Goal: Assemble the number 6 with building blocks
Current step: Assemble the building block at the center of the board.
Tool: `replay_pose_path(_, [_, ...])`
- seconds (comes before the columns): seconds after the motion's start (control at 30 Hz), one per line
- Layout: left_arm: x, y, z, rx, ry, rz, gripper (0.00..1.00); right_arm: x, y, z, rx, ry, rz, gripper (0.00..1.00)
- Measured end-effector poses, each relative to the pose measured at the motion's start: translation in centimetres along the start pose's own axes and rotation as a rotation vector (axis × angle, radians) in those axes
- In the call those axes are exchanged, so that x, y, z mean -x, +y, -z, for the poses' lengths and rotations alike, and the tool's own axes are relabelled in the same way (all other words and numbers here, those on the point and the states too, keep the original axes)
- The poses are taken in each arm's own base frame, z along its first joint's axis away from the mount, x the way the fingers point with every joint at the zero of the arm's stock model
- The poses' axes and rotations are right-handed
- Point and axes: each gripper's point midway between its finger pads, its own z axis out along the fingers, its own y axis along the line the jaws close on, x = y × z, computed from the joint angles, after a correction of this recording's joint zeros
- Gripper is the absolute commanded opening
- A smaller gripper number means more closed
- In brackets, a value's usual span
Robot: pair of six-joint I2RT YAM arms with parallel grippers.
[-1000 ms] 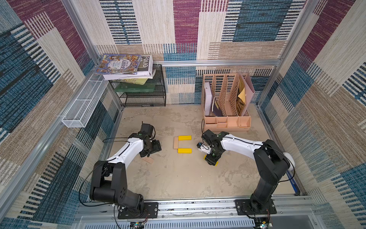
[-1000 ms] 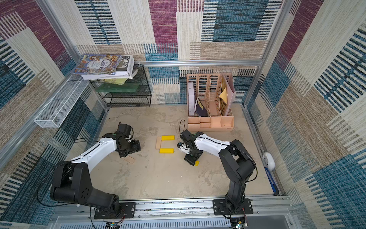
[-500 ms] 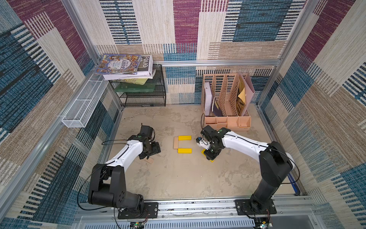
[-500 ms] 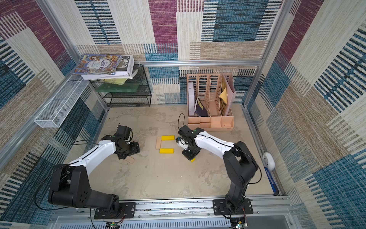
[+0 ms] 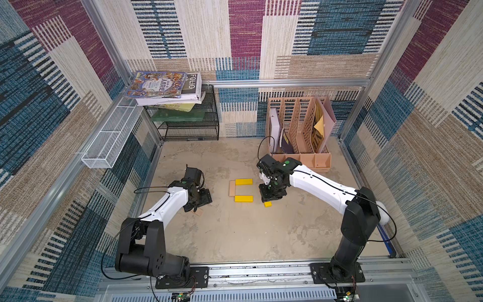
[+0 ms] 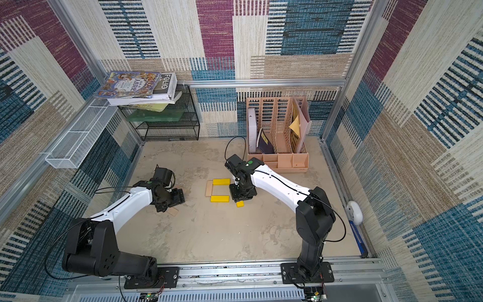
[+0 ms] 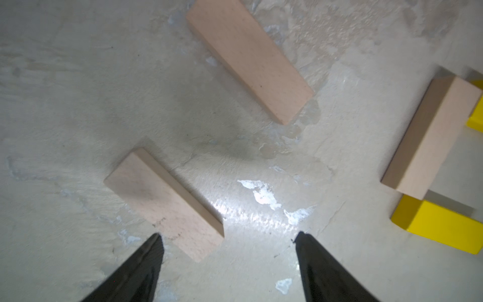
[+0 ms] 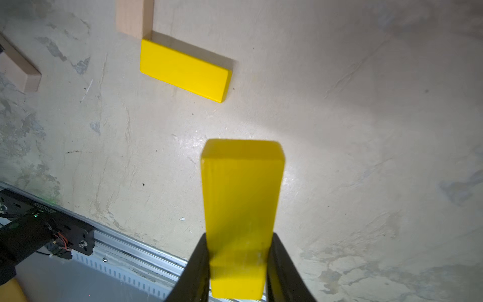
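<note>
In both top views a pale wooden bar (image 5: 232, 188) and two yellow bars (image 5: 243, 181) (image 5: 243, 198) lie joined in a C shape at mid-floor. My right gripper (image 5: 269, 200) hovers just right of that shape, shut on a third yellow bar (image 8: 241, 209) whose end pokes out below it (image 5: 267, 204). The held bar sticks out past the right gripper (image 8: 238, 235) above the floor. My left gripper (image 7: 228, 235) is open, low over two loose pale wooden bars (image 7: 164, 204) (image 7: 248, 60). Only one of them peeks out from under it in a top view (image 5: 197, 213).
A peach file organiser (image 5: 300, 136) stands at the back right. A black mesh shelf (image 5: 188, 123) with books is at the back left, with a white wire basket (image 5: 109, 141) on the left wall. A metal rail (image 5: 261, 272) runs along the front edge.
My right gripper has shut on the yellow bar and carried it left, close to the C shape's open side. The left arm has shifted only slightly and stays open.
</note>
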Motion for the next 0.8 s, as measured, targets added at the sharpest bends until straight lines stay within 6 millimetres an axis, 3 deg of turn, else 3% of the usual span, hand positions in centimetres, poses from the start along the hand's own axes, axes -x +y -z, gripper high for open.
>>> replay_pose_path(0.13, [0.2,-0.1,0.2,-0.004,-0.009,0.005,0.84,-1.7,0.5,-3.5,-0.047,0.101,-0.04,0.0])
replay_pose_path(0.23, [0.2,-0.1,0.3,-0.005,-0.012,0.011,0.84,-2.5,1.0,-4.9,-0.075,0.142,-0.063,0.0])
replay_pose_path(0.37, [0.3,0.0,0.4,-0.001,-0.017,0.029,0.83,-2.1,1.7,-6.2,-0.1,0.15,-0.073,0.0])
replay_pose_path(0.8, [-0.1,0.4,0.4,0.014,-0.019,0.053,0.83,-2.3,1.0,-8.7,-0.153,0.185,-0.106,0.0])
